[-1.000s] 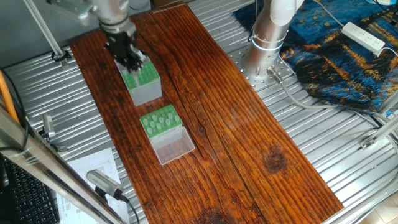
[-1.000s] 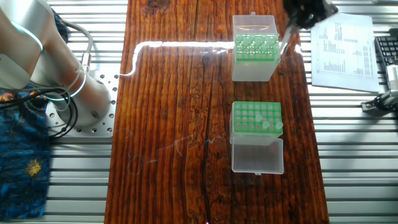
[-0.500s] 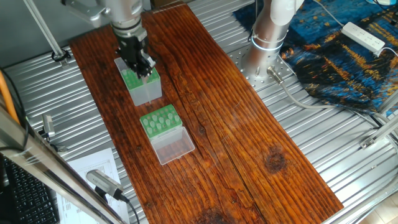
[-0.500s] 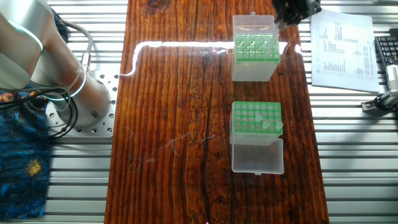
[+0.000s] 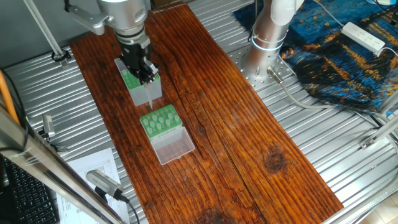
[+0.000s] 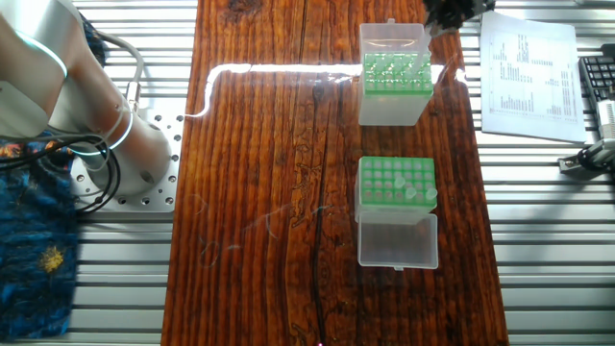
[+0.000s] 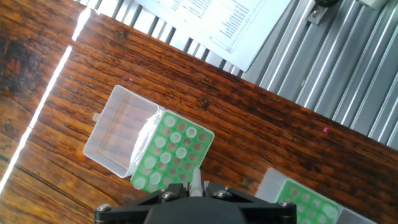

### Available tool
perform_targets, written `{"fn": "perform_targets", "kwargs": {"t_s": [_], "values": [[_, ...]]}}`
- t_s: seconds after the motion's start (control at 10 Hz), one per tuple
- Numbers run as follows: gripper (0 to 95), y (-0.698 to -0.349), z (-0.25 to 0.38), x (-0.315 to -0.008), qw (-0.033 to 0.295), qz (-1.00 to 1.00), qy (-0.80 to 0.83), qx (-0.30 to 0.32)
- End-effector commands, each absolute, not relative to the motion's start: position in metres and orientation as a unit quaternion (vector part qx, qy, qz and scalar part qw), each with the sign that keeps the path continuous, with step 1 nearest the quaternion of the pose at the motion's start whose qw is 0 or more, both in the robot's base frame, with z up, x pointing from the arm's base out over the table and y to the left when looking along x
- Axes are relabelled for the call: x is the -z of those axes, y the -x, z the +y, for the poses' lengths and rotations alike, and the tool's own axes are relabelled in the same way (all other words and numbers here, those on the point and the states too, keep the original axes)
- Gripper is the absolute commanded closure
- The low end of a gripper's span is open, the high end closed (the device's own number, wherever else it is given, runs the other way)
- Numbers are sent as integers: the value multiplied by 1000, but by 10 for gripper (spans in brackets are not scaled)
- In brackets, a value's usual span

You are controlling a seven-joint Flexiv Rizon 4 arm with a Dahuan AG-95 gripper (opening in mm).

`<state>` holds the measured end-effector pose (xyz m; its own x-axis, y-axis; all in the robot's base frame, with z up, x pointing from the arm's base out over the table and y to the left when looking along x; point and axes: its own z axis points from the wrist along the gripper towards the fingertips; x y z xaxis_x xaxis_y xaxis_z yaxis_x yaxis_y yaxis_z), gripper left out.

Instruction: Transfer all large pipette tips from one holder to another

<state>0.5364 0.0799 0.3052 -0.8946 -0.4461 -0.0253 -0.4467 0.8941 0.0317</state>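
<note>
My gripper (image 5: 143,74) hangs over the taller grey-sided holder (image 5: 147,91) and is shut on one large pipette tip (image 5: 149,95), which points down clear of the green top plate. In the hand view the pale tip (image 7: 196,178) is pinched between the jaws of the gripper (image 7: 196,185), above the holder's hole grid (image 7: 174,155), where many tips still sit. The holder's clear lid (image 7: 119,132) lies open beside it. The low green rack (image 5: 160,121) with its clear lid (image 5: 173,145) stands just in front and holds a few tips (image 6: 419,193). The gripper (image 6: 450,15) shows at the top edge.
Both boxes stand on a long wooden board (image 5: 236,124) over a ribbed metal table (image 6: 548,240). A printed sheet (image 6: 530,67) and a keyboard (image 6: 598,82) lie beside the holder. The arm's base (image 5: 268,37), a blue cloth (image 5: 339,56) and a power strip (image 5: 364,36) sit across the board.
The gripper, still holding the tip, has moved along the tall holder from its far end toward the end nearer the low rack.
</note>
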Motion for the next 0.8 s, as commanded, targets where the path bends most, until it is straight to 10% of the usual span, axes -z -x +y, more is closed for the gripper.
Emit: {"fn": "perform_targets", "kwargs": {"t_s": [0.1,0.8], "values": [[950,-538,82,-305,7,972,233,-25],[950,-540,86,-301,4,976,217,-29]]}}
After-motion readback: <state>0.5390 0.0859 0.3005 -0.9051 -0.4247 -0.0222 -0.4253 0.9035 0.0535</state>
